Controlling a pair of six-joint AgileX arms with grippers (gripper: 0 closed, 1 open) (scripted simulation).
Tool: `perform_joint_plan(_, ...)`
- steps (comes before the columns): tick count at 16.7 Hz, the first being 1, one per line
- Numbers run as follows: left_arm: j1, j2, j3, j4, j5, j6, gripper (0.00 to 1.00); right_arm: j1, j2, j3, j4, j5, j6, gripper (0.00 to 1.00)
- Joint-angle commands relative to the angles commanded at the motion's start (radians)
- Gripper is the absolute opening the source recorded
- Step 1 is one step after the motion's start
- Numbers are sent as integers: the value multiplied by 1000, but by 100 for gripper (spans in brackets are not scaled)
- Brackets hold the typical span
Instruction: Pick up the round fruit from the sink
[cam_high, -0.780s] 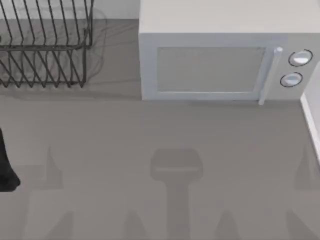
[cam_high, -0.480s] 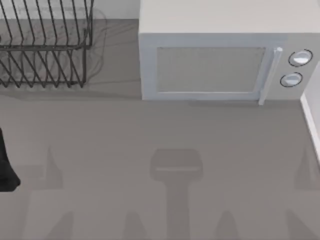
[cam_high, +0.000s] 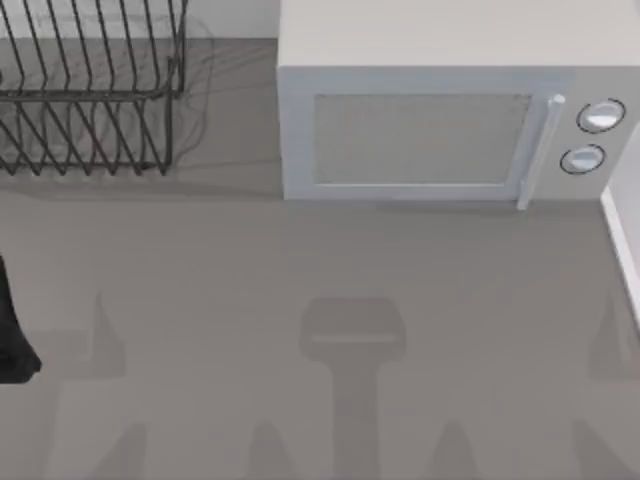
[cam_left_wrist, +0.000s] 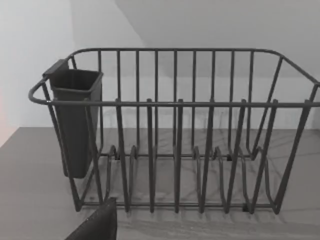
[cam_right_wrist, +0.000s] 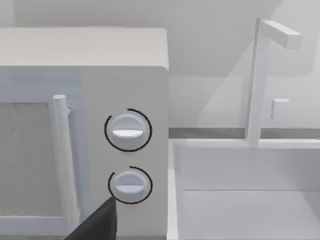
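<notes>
Right claw (cam_right_wrist: 95, 225): one dark finger visible, open or clenched can't tell, facing microwave (cam_right_wrist: 82, 130) knobs, sink (cam_right_wrist: 245, 200) beside it at bench's right edge. Round fruit unseen, presumably in basin. Risk: blind reach clips microwave or faucet (cam_right_wrist: 260, 80). Left arm (cam_high: 12, 330) idles at left edge.

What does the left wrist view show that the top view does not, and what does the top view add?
Left wrist view: a dark cup hung at one end of the dish rack. Top view: the shut microwave with two knobs, and the left arm at the table's left edge. Both: the dish rack standing on the grey counter.
</notes>
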Motion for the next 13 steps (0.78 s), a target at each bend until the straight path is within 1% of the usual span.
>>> perform_joint_plan(13,0,0,0,0,0,0,100,-4,30,24,-15,0,-3,100)
